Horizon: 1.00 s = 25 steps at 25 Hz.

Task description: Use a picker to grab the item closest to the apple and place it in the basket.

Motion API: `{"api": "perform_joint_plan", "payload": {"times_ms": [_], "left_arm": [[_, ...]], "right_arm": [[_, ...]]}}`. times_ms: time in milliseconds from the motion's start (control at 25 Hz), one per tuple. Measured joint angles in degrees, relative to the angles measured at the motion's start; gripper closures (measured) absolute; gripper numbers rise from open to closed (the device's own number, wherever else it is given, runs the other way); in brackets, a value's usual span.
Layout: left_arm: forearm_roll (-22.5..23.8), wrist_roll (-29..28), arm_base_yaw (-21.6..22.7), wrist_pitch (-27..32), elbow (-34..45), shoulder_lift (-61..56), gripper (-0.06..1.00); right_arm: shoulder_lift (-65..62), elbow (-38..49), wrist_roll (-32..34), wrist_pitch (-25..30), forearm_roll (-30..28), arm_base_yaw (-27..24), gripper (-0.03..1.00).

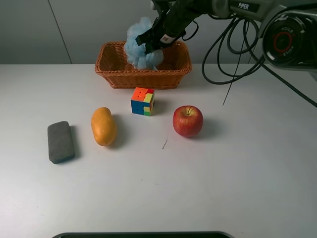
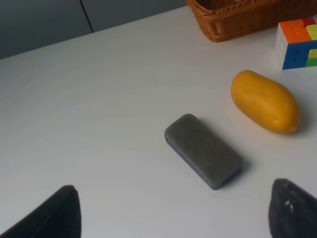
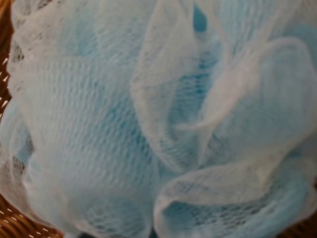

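A red apple (image 1: 187,120) sits on the white table right of centre. My right gripper (image 1: 154,40) is shut on a pale blue mesh bath ball (image 1: 139,47) and holds it over the wicker basket (image 1: 111,74) at the back, with the ball's lower part down inside the rim. The ball fills the right wrist view (image 3: 158,119) and hides the fingers there; basket weave (image 3: 15,218) shows at the edge. My left gripper (image 2: 176,218) is open and empty above the table near a grey eraser (image 2: 203,150). It is out of the exterior view.
A multicoloured cube (image 1: 142,101) stands in front of the basket, left of the apple. A yellow mango (image 1: 103,126) and the grey eraser (image 1: 61,142) lie further left. Black cables (image 1: 223,54) hang at the back right.
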Motion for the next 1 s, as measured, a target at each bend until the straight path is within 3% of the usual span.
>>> {"api": "perform_joint_plan", "payload": {"times_ms": [80,120,200,520,760,1000], "left_arm": [[0.0,0.0,0.0,0.0,0.0,0.0,0.22],[0.0,0.0,0.0,0.0,0.0,0.0,0.22],[0.0,0.0,0.0,0.0,0.0,0.0,0.22],[0.0,0.0,0.0,0.0,0.0,0.0,0.22],[0.0,0.0,0.0,0.0,0.0,0.0,0.22],[0.0,0.0,0.0,0.0,0.0,0.0,0.22]], "right_arm": [[0.0,0.0,-0.2,0.1,1.2,0.0,0.43],[0.0,-0.1,-0.3,0.4,1.7,0.0,0.35],[0.0,-0.1,-0.4,2.0,2.7,0.0,0.29],[-7.2,-0.1,-0.8,9.9,1.8,0.0,0.27],[-18.9,-0.1,2.4,21.6,-7.6,0.0,0.27],[-29.4,4.8,4.5,23.0,-13.1,0.0,0.27]]}}
